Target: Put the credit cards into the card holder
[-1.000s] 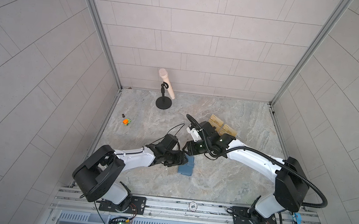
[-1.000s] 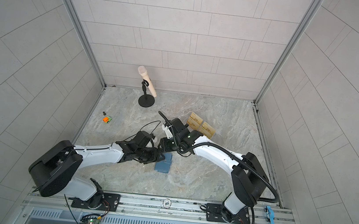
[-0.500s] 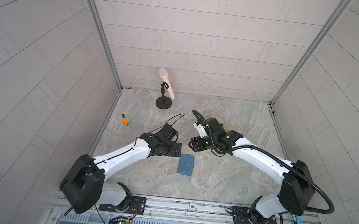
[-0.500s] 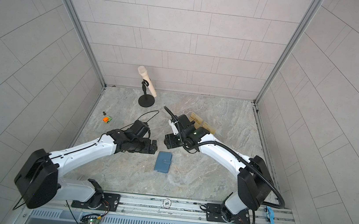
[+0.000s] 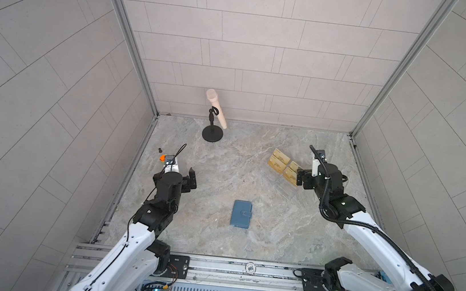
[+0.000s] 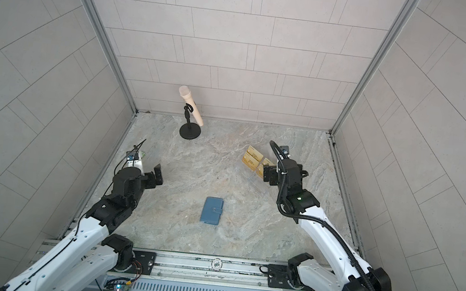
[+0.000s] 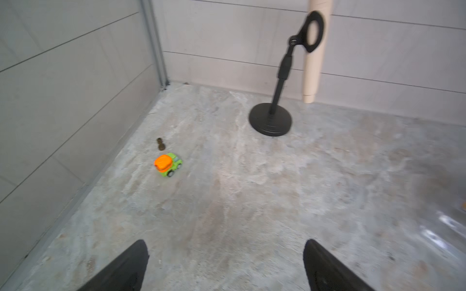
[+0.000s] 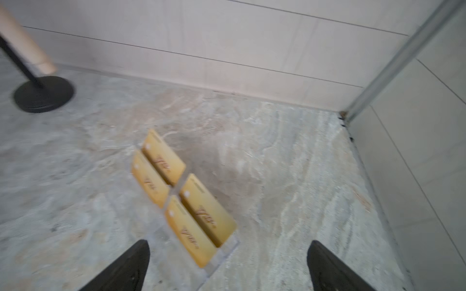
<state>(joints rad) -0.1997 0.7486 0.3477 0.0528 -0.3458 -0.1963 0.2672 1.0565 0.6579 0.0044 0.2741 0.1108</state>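
Quick rundown, clock directions read off the top views. The card holder (image 5: 240,218) lies flat on the marble-look surface (image 5: 234,179), a bit toward 6 o'clock from the middle. It's folded shut with the snap tab across its cover, and its long side runs roughly 12 to 6. Nothing is touching it, and both arms are well clear of it.

The left hand (image 7: 225,245) hovers at about 10 o'clock from the holder, close to the side wall. Its jaws are spread wide with nothing between them, just bare surface in the wrist view. A little green-and-orange toy car (image 7: 168,165) sits ahead of it near the wall, with a small brown thing (image 7: 160,143) just beside the car. That one's too small for me to identify.

The right hand (image 8: 228,244) is out at roughly 2 o'clock from the holder. It's also gaping open and gripping nothing. Right in front of it, four pale gold cards (image 8: 176,199) sit two by two in a clear acrylic stand (image 8: 222,254). That view is a bit blurry.

At about 11 o'clock, by the back wall, a beige microphone (image 5: 216,111) leans in a black stand with a round base (image 5: 212,134).
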